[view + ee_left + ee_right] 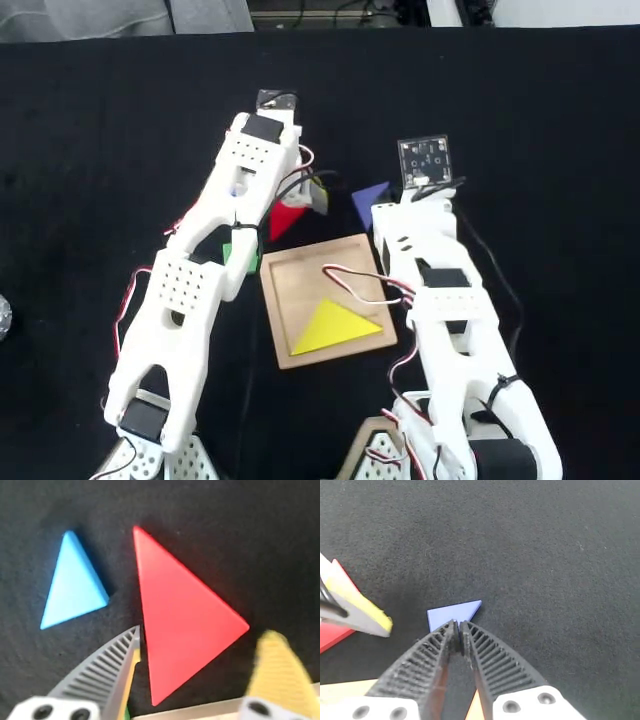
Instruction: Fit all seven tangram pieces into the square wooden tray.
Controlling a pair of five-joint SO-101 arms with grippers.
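The square wooden tray (312, 253) lies between the two arms and holds a yellow triangle (334, 325). Just beyond its far edge lies a large red triangle (185, 615), and my left gripper (205, 632) hangs open over it, one finger on each side. A light blue triangle (75, 582) lies beside the red one. A small dark blue triangle (454, 613) rests past the tray's far right corner. My right gripper (457, 626) is shut and empty, its tips at that piece's near edge. A green piece (240, 250) peeks out under the left arm.
Black cloth covers the table, with open room beyond the pieces and to both sides. The left gripper's yellow-padded finger (357, 607) shows in the right wrist view, close to the dark blue triangle. The tray's edge (200, 711) lies just below the red triangle.
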